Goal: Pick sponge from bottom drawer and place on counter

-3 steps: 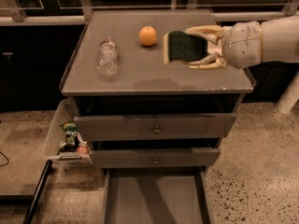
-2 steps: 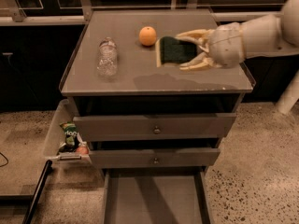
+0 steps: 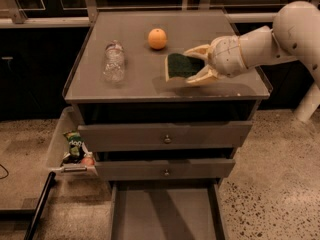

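Note:
The sponge (image 3: pixel 179 66), dark green face with a pale yellow edge, is at the counter's (image 3: pixel 140 86) right-middle, tilted, its lower edge at or just above the surface. My gripper (image 3: pixel 190 66) reaches in from the right, its two cream fingers (image 3: pixel 199 51) closed on the sponge's far and near sides. The bottom drawer (image 3: pixel 165 211) stands pulled open below the cabinet, and its visible floor is bare.
An orange (image 3: pixel 157 38) sits on the counter just behind and left of the sponge. A clear plastic bottle (image 3: pixel 114 61) lies at the counter's left. Two upper knobbed drawers (image 3: pixel 165 139) are shut. A side bin (image 3: pixel 62 151) on the left holds a green snack packet (image 3: pixel 75 143).
My gripper has carried the sponge leftward and down toward the counter's surface, closer to the orange. Nothing else moved.

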Robot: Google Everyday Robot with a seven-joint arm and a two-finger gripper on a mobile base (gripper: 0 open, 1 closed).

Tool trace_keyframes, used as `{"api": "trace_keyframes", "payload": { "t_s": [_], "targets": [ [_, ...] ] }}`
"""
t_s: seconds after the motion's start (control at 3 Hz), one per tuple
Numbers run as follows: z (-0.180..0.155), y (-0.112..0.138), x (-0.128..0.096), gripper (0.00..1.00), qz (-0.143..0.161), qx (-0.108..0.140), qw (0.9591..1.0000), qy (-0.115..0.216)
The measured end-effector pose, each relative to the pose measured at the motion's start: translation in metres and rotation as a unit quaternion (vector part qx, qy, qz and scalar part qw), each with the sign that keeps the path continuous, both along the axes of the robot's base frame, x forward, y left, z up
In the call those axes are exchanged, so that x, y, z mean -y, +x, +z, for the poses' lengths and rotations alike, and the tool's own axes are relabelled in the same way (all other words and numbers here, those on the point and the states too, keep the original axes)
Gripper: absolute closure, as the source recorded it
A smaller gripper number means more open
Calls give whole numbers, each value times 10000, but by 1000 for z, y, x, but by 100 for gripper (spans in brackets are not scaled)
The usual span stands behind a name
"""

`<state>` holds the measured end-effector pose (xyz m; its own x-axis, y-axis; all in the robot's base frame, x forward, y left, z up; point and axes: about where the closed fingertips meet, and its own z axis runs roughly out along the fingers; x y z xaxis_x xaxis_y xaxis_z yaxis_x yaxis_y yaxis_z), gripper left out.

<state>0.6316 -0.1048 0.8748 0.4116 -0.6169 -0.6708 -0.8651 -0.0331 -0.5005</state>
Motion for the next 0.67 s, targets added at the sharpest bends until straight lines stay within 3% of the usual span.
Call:
{"api": "trace_keyframes", "payload": {
  "t_s": [0.33,0.67],
  "targets": [
    [-5,0,7,100,-256,321,9991,127],
    [-4,4,9,100,-356,396,9984,170]
  ]
}}
